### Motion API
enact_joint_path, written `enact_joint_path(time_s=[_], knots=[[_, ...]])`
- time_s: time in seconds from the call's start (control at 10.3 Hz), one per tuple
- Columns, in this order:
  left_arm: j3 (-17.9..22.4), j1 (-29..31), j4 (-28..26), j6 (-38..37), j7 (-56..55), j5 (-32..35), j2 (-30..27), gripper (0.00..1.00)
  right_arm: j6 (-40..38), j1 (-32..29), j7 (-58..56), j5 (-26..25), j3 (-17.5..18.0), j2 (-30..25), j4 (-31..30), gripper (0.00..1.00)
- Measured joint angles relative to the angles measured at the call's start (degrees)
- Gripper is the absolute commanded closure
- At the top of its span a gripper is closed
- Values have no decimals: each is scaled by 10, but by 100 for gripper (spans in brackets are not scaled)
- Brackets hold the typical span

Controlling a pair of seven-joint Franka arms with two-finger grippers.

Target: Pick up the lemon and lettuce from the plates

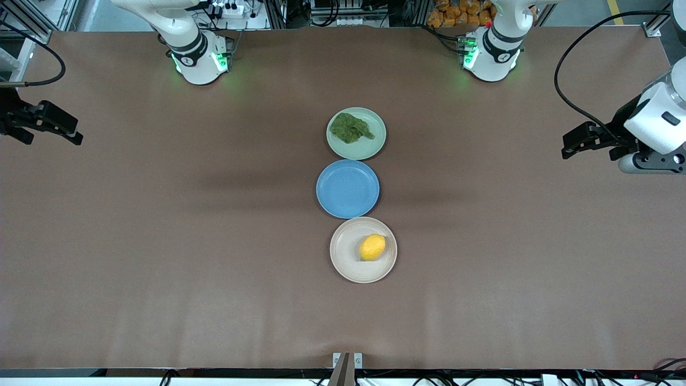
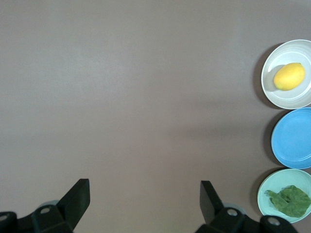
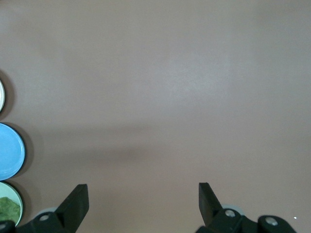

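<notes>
Over the table's end on the right arm's side, well away from the plates, the right gripper hangs with fingers apart, holding nothing. Midway between both grippers, three plates sit in a row: a green plate holding one lettuce, a bare blue plate, then a beige plate holding one lemon. Over its own end, the left gripper hangs equally spread and empty. Nothing is picked yet; both pickups remain.

Three plates stood touching in a row at the desk middle: mint plate, blue plate, beige plate. Bare desk lay toward both arms' ends.
</notes>
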Motion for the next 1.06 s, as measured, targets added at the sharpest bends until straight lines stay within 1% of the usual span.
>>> enact_joint_path(time_s=[0.77, 1.06], knots=[[-1, 0, 0, 0, 0, 0, 2, 0, -2, 0, 0, 0, 0, 0, 0, 0], [-4, -17, -1, 22, 0, 0, 31, 0, -4, 0, 0, 0, 0, 0, -1, 0]])
